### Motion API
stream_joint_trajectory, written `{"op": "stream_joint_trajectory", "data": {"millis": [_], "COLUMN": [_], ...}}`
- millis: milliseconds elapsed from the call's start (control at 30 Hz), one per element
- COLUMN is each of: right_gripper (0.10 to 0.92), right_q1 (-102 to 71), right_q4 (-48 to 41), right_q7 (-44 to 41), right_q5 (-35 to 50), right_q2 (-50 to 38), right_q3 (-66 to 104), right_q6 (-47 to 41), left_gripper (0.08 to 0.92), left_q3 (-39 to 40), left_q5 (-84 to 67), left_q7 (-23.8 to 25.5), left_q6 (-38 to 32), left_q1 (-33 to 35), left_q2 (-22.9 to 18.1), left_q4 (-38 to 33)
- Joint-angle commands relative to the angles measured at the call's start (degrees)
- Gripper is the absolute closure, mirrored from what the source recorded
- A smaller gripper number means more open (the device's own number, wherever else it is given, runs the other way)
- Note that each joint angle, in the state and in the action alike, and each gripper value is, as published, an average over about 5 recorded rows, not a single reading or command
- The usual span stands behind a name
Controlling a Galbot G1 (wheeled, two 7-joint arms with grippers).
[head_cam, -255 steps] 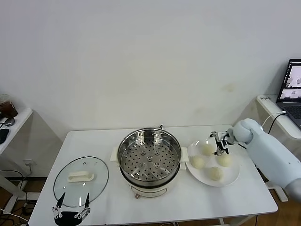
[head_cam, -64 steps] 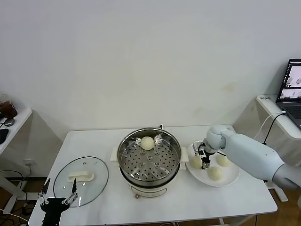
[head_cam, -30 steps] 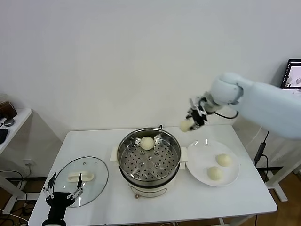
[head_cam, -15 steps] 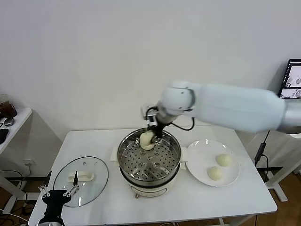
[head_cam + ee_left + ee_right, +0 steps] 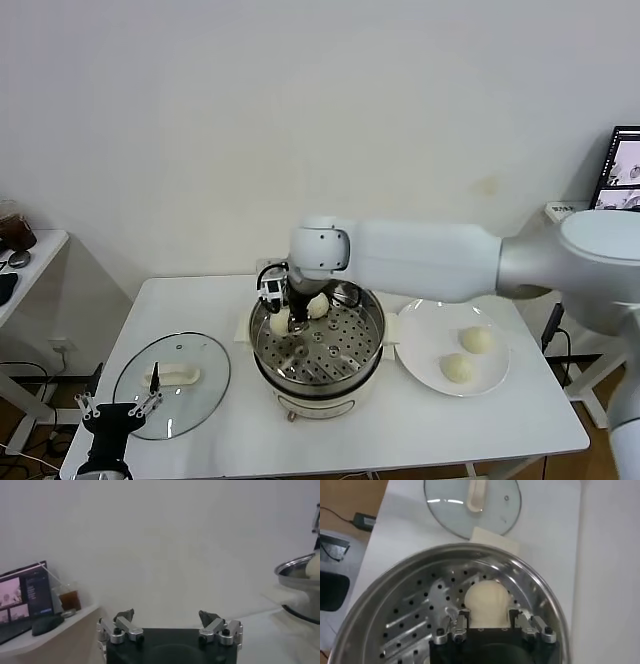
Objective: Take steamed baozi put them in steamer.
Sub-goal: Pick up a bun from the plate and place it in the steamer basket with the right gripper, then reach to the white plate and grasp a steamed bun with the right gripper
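The steel steamer (image 5: 345, 350) stands at the table's middle. One baozi (image 5: 318, 306) lies at the back of its perforated tray. My right gripper (image 5: 283, 308) reaches into the steamer's left part, shut on a second baozi (image 5: 279, 323) low over the tray. In the right wrist view this baozi (image 5: 487, 599) sits between my fingers (image 5: 461, 618), inside the steamer (image 5: 405, 610). Two more baozi (image 5: 477, 340) (image 5: 457, 368) lie on the white plate (image 5: 425, 335). My left gripper (image 5: 112, 418) is open and empty at the table's front left; it also shows in the left wrist view (image 5: 169, 617).
The glass lid (image 5: 172, 385) with a white handle lies flat left of the steamer, also in the right wrist view (image 5: 472, 505). My right arm spans over the plate and the steamer's right side. A laptop (image 5: 625, 170) stands far right, a side table far left.
My right gripper lifted a baozi off the plate, carried it left over the steamer, and has now lowered it to the left part of the tray. The left gripper moved up and across a little.
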Motion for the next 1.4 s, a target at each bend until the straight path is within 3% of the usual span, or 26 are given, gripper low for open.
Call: {"op": "stream_joint_trajectory", "data": {"millis": [33, 267, 500, 700, 833, 1067, 1400], "right_gripper": [0.550, 0.528, 0.337, 0.213, 0.203, 0.203, 0.203], "right_q1": [-3.3, -4.0, -1.9, 6.0, 11.0, 14.8, -3.5], "right_q4": [-3.5, -4.0, -2.5, 2.7, 8.0, 14.2, 13.9], "right_q7": [1.1, 1.8, -0.1, -10.3, -17.7, -30.2, -31.0], "right_q5": [-1.4, -1.0, -0.4, -2.1, -5.7, -20.1, -34.5], "right_q2": [3.0, 3.3, 2.7, -2.8, -10.7, -28.9, -49.1], "right_q3": [-0.2, 0.8, 1.7, 2.0, 1.4, -0.7, 10.6], "right_q6": [-1.0, -0.9, -0.9, -0.3, 2.9, 16.0, 27.0], "left_gripper": [0.177, 0.177, 0.177, 0.177, 0.177, 0.177, 0.177], "left_q3": [-0.1, -0.1, -0.1, 0.0, 0.5, 1.6, 2.0], "left_q5": [0.0, 0.0, 0.1, 0.0, 0.0, 0.0, 0.5], "left_q7": [0.0, 0.0, -0.1, -0.1, 0.0, 0.0, 0.1], "left_q6": [-0.1, -0.1, -0.1, -0.1, -0.1, -0.1, 0.1], "left_q1": [0.0, -0.1, 0.1, 0.1, -0.3, -0.9, -1.2], "left_q2": [0.0, 0.0, -0.1, 0.0, 0.0, 0.2, 0.7], "left_q4": [-0.1, -0.1, -0.1, -0.2, -0.2, 0.0, 0.6]}}
